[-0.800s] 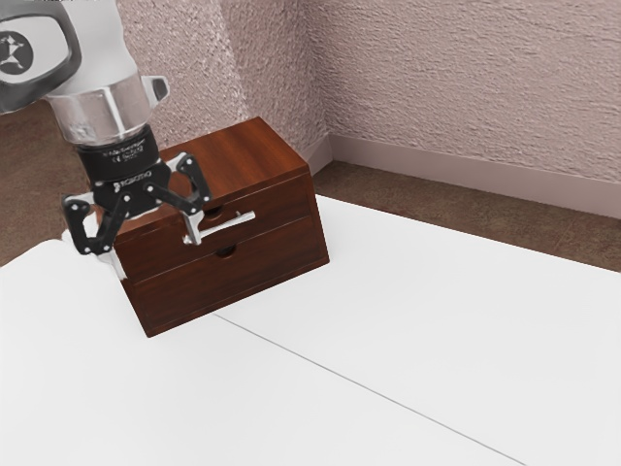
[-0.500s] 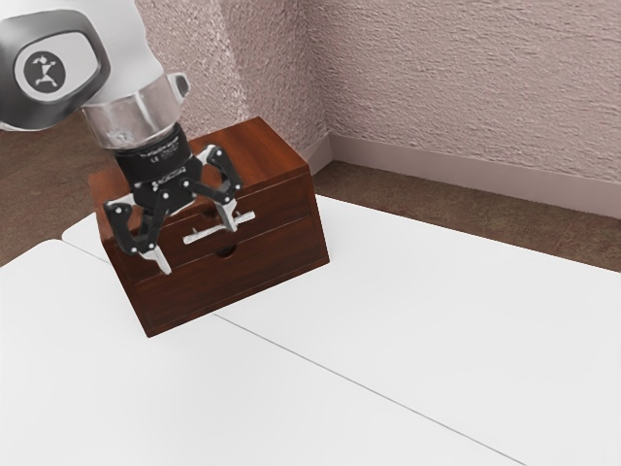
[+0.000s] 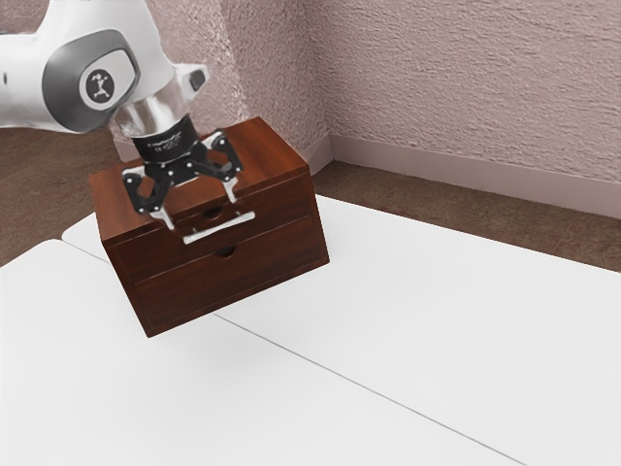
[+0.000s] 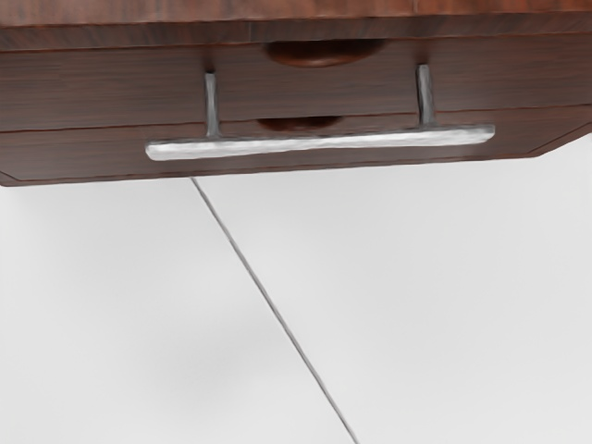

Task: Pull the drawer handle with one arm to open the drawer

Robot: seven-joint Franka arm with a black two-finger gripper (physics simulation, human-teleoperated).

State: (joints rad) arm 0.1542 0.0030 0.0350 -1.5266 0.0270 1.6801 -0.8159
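Rough pink walls point(image 3: 466, 78) with a pale skirting board meet a brown floor point(image 3: 485, 204), and a white table point(image 3: 437, 340) crossed by a thin seam point(image 3: 369, 388) stretches out below the hand. The white arm point(image 3: 87, 83) comes in from the exterior view's upper left and angles down to the gripper point(image 3: 200, 210), which hangs over the front top edge of a dark wooden drawer box point(image 3: 262, 160) standing on the table. Its fingers point(image 3: 233, 194) are spread wide and grasp nothing.

The silver drawer handle point(image 3: 218, 225) lies just below the fingertips, running crosswise under the gap between them; whether either tip touches the bar I cannot tell. The upper drawer front point(image 3: 281, 199) that carries it sits flush with the lower front beneath the hand, so the drawer is shut.

In the wrist view the drawer handle point(image 4: 319, 141) lies close ahead of the hand, a straight bar held off the wooden front point(image 4: 92, 102) by two short posts point(image 4: 211, 102). A rounded recess point(image 4: 319, 51) shows in the wood behind the bar. Past the box's lower edge, the table point(image 4: 444, 305) and its seam point(image 4: 277, 314) spread out under the hand.
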